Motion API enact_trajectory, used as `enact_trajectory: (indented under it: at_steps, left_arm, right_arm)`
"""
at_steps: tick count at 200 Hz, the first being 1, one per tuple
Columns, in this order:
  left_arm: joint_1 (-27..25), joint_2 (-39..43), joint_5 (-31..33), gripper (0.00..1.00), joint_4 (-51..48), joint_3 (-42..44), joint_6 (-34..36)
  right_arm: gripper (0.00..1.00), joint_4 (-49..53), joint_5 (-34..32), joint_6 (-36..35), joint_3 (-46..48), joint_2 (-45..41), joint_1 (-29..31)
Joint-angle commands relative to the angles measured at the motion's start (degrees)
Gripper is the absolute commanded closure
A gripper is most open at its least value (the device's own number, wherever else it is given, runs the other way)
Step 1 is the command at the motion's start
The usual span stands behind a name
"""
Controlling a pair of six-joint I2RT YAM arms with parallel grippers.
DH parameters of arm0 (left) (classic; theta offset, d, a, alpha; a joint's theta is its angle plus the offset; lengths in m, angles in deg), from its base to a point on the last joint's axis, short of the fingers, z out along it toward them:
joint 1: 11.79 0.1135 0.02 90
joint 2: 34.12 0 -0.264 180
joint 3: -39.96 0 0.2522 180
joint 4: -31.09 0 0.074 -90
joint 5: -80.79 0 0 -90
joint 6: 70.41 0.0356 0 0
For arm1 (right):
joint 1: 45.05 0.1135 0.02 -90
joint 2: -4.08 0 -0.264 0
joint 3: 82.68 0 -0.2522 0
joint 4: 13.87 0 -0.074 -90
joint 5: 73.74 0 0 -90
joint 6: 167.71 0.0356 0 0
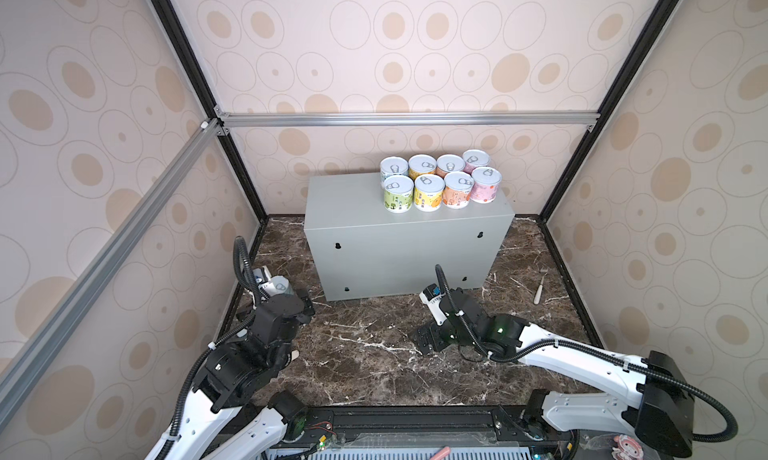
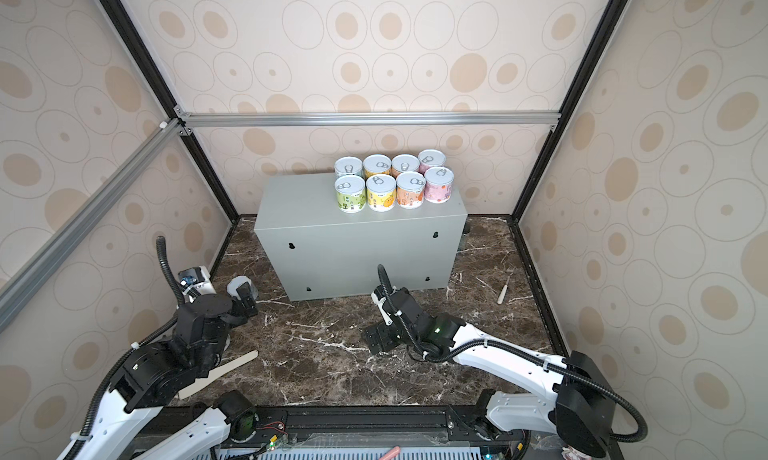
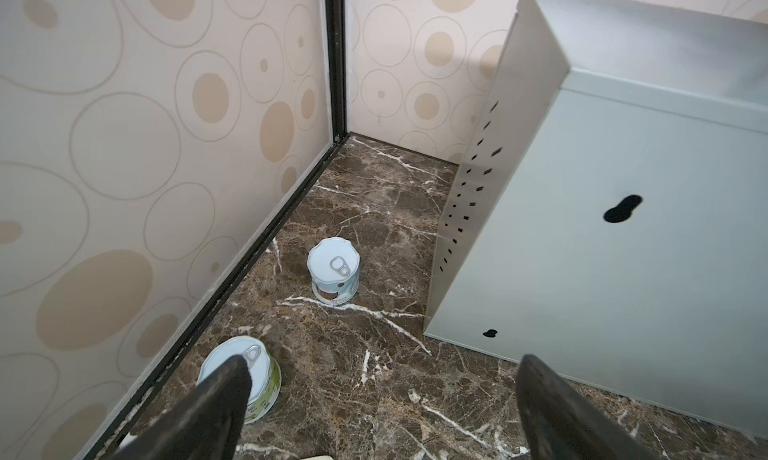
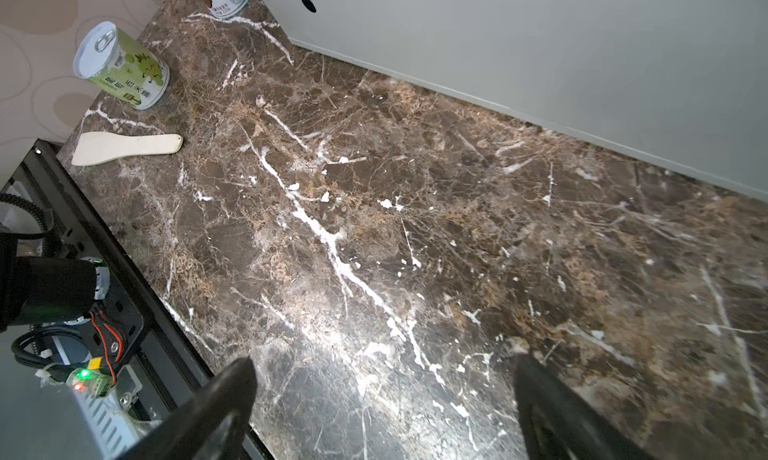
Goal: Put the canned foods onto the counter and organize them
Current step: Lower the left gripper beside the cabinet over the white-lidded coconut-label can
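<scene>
Marble surface (image 1: 374, 354) meets spotted walls (image 1: 374, 42); left end effector (image 3: 382, 362), right end effector (image 4: 382, 362) both released.

marble surface (image 1: 365, 374) | holds: grey counter (image 1: 407, 254), pale tin (image 3: 333, 268), green tin (image 4: 124, 69), wooden spatula (image 4: 124, 146), fork (image 1: 540, 289) | counter top: eight tins (image 1: 429, 191)

- Both top views look from high over the near edge, tilted down at the beige circle-patterned back wall (image 1: 395, 62), taking in the whole dark brown marble-patterned floor (image 1: 374, 354) and the pale grey rectangular metal box (image 1: 407, 245)
- The left wrist camera sits low and near, facing the back left corner past the box's end
- The right wrist camera skims the floor, facing left along the box's front; both wrist views share the green-labelled silver-lidded tin (image 3: 266, 379) (image 4: 124, 67)
</scene>
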Motion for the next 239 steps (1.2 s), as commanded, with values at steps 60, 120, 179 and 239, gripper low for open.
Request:
enact_trajectory:
  at_steps: [60,120,179,239]
  left_arm:
    - [26.1,-6.1,-25.2,0.01,11.0,8.5,4.6]
    - [37.3,-13.5,-34.8,0.01,22.3,13.2,4.2]
    - [39.0,-24.3,-34.7,0.01,29.8,12.6,5.4]
    - [41.3,-36.1,-34.2,0.01,35.6,11.1,6.4]
  right_arm:
    - [0.01,-6.8,4.1,0.1,1.9,3.6,0.4]
    - [0.01,-8.9,4.2,-0.7,5.3,3.6,0.3]
    - [0.01,-13.6,6.5,0.8,6.8,6.4,0.4]
    - [0.0,-16.2,7.5,1.9,7.9,10.3,0.4]
